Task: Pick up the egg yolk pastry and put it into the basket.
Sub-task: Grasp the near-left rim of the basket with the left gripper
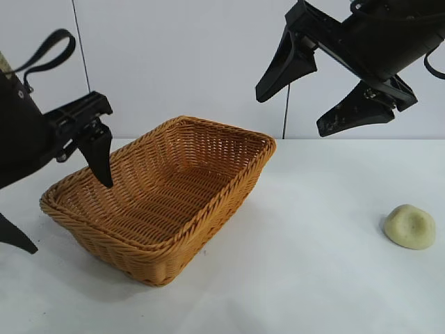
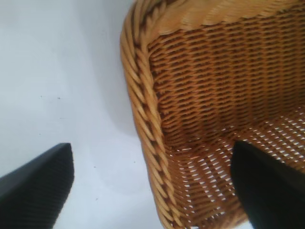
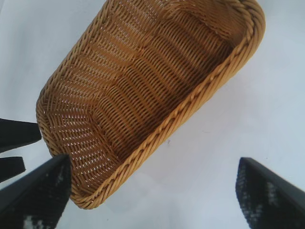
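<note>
white counter [image 1: 306, 278] w/ a plain pale wall behind. right tool [image 1: 316, 87] hangs high over the counter, above the far right end of the basket [image 1: 167, 202], fingers spread wide, holding nothing, touching nothing. left tool [image 1: 59, 209] is at the basket's left end, also spread wide and empty: one finger [image 1: 97, 149] points down over the basket's near-left inside, the other shows only as a tip by the pic's left edge, outside the rim. in the left wrist view the rim [image 2: 143, 105] runs between the two fingers; can't tell if either one touches the wicker. both arms are cut off by the frame edges.

egg yolk pastry [image 1: 410, 226] sits alone on the counter far right, well apart from the basket and both tools; not seen in either wrist view. it's a small pale yellow-green dome, matte, slightly dimpled on top. basket is orange-brown woven wicker, rectangular, flared sides, braided rim, nothing inside.
</note>
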`<state>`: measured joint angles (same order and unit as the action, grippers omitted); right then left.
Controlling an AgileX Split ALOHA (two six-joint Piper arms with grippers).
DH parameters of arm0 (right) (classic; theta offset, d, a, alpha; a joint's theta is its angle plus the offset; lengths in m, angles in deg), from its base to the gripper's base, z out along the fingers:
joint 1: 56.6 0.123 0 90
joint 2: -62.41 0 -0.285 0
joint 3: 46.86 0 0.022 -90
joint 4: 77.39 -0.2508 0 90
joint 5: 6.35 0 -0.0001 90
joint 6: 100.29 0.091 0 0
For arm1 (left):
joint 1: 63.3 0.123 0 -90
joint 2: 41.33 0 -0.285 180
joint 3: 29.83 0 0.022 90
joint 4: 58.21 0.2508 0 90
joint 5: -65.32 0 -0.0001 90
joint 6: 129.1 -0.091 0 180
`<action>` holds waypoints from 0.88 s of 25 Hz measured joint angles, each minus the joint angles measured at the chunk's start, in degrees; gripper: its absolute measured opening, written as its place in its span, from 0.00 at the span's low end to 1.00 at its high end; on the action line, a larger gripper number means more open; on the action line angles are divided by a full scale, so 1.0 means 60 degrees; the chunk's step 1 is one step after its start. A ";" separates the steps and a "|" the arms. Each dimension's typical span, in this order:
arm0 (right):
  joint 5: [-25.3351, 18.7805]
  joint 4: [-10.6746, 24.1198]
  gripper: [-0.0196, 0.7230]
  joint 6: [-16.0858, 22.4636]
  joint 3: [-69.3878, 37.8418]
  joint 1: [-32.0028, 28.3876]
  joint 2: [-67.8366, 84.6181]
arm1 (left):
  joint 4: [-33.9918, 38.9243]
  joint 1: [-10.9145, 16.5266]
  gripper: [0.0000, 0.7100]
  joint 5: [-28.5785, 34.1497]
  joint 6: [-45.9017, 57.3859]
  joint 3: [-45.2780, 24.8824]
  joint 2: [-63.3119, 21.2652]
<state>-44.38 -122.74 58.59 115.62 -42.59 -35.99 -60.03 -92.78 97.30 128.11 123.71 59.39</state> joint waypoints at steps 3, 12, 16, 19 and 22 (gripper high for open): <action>0.0007 0.0000 0.93 0.0000 0.0000 0.0000 0.0000 | -0.0009 0.0000 0.91 -0.0501 0.0069 0.0000 0.0629; 0.0007 0.0000 0.93 0.0007 0.0000 0.0000 0.0000 | -0.0032 -0.0012 0.91 -0.1619 0.0142 0.0000 0.1720; 0.0007 0.0000 0.93 0.0007 0.0000 0.0000 0.0000 | -0.0032 -0.0012 0.81 -0.1689 0.0142 0.0000 0.1807; 0.0007 0.0000 0.93 0.0007 0.0000 0.0000 0.0000 | -0.0032 -0.0012 0.59 -0.1690 0.0142 0.0000 0.1921; 0.0007 0.0000 0.93 0.0007 0.0000 0.0000 0.0000 | -0.0032 -0.0012 0.30 -0.1729 0.0142 0.0000 0.1920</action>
<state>-44.34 -122.74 58.64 115.62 -42.59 -35.99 -60.23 -92.85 86.93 128.96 123.71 70.91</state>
